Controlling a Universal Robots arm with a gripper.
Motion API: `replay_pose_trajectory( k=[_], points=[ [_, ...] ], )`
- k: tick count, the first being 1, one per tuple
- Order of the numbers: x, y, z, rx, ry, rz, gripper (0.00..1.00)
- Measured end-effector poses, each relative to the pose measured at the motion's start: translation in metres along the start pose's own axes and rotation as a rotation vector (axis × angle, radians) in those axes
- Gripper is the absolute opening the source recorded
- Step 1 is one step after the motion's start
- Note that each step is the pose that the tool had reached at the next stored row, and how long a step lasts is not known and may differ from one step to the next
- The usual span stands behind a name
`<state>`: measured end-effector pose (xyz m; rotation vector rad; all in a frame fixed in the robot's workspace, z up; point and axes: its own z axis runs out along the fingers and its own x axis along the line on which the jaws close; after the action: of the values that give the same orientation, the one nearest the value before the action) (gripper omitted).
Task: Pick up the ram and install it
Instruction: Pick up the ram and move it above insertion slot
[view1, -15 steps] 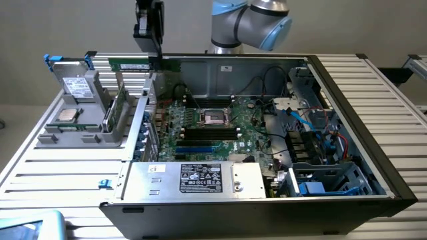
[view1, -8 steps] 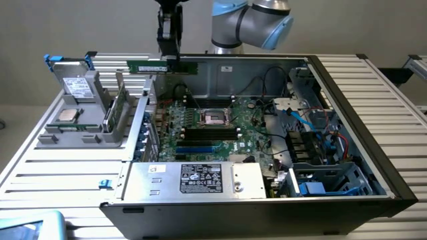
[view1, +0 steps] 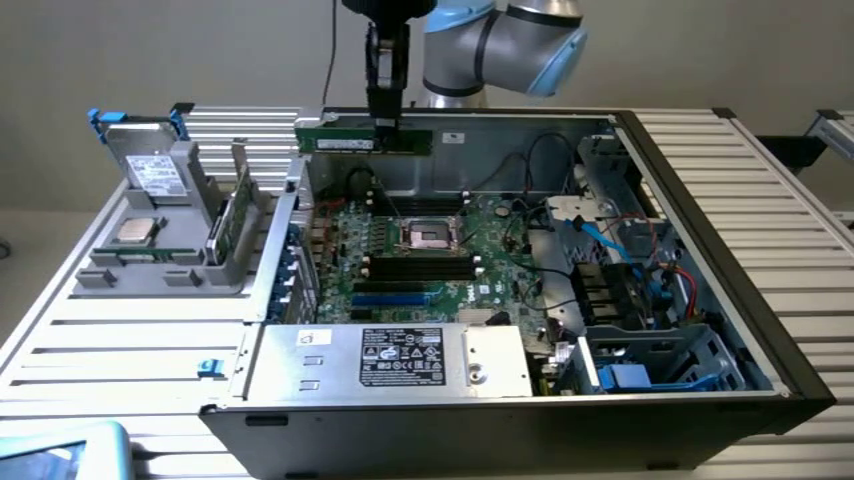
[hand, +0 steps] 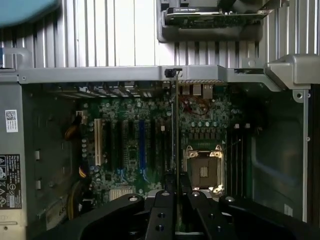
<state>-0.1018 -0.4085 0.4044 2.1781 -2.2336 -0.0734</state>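
The ram (view1: 350, 141), a narrow green stick with a whitish label, hangs level in the air above the motherboard of the open computer case (view1: 694, 180). My gripper (view1: 387, 124) comes straight down from above and is shut on its top edge. In the wrist view the ram (hand: 174, 125) is seen edge-on as a thin line running out from between my fingers (hand: 161, 210), with the gripper (hand: 175, 187) shut on it. Below lies the green motherboard (view1: 501, 262) with its black memory slots (view1: 422, 266) beside the processor socket (view1: 430, 233); some of the slots (hand: 238, 155) sit under the ram's line.
A grey parts stand (view1: 160, 265) at the exterior view's left holds another green board (view1: 232, 218), a silver chip (view1: 138, 230) and a drive (view1: 154, 172). The power supply (view1: 387, 357) fills the case front. Cables and a drive cage (view1: 641, 300) crowd the case's right side.
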Motion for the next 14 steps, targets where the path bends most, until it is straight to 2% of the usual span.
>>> replay_pose_trajectory(
  k=[9, 14],
  points=[
    [-0.012, -0.0335, -0.0012, 0.0000, 0.0000, 0.000, 0.14],
    [-0.024, -0.0444, -0.0013, 0.0017, 0.0000, 0.000, 0.14]
  ],
)
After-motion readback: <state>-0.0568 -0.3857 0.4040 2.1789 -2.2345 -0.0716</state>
